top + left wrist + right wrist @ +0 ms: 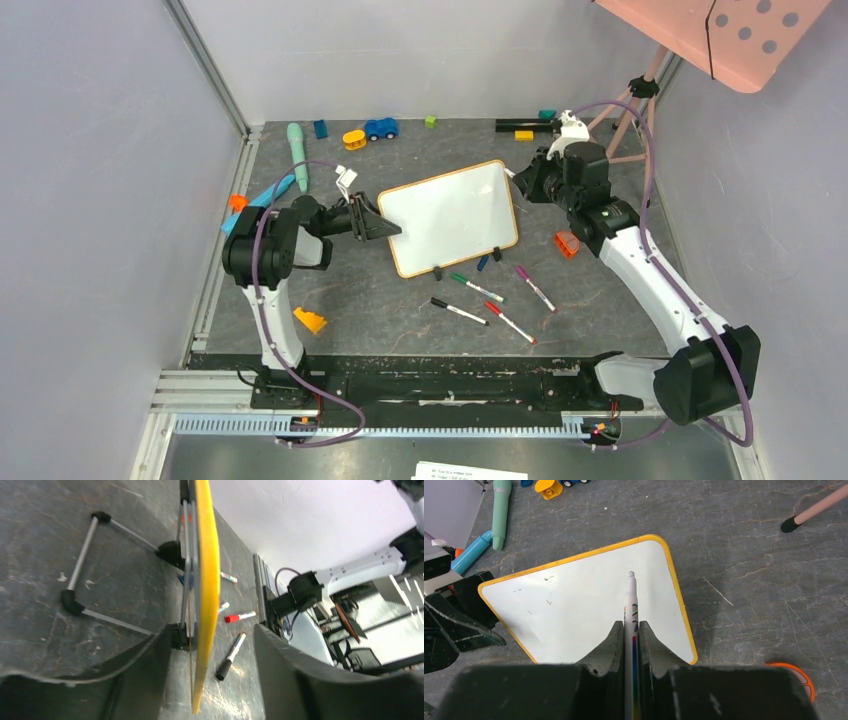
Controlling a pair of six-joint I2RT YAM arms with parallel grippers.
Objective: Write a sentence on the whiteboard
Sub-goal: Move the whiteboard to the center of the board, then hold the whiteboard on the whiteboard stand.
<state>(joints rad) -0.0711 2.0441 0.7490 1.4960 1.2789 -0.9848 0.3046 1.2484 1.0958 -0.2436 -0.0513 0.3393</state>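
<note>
The whiteboard (450, 215) stands tilted on its two black clip feet at the table's middle, with an orange-yellow frame. Its face (584, 605) is blank but for a few faint specks; no sentence shows. My left gripper (385, 228) is open, and its jaws straddle the board's left edge (207, 580) with a gap on each side. My right gripper (530, 185) is at the board's far right corner, shut on a white marker (630, 595). The marker's tip points over the right part of the board's face; I cannot tell if it touches.
Loose markers lie in front of the board: green (476, 288), black (458, 311), red (510, 322), purple (535, 288). Toys line the back, among them a blue car (381, 128) and a teal pen (297, 155). An orange wedge (309, 320) lies front left. A pink dotted panel (740, 30) on a tripod stands back right.
</note>
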